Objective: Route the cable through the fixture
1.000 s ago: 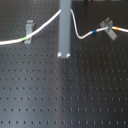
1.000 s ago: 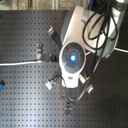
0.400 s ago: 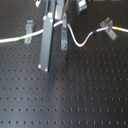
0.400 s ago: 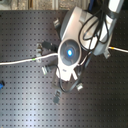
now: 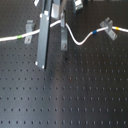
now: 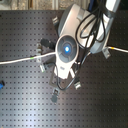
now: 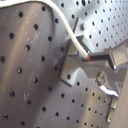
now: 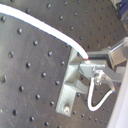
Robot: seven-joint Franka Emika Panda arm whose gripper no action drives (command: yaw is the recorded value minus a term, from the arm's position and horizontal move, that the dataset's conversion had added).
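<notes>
White cable across black perforated board, running from the first exterior view's left edge, green band near there, passing behind dark gripper finger, then dipping and rising toward a splayed grey clip at the first exterior view's right, blue band just short of it and yellow band just past it.

Grey upright fixture just beside the finger, on the side toward the first exterior view's right; cable meeting it near its top. Shorter slanted grey clip near the green band.

In both wrist views: cable coming in over the board and ending at the gripper, pinched there right at the top of the fixture; fingers close together on the cord, small red mark at the pinch point. Screw hole low on fixture base. Loose loop of cord beyond the grip in the second wrist view. Fixture touching or nearly touching the fingertips; cannot tell whether cord already seated in the slot.

Second exterior view: arm body over the work area, hiding fixture and grip; cable leaving toward the second exterior view's left.
</notes>
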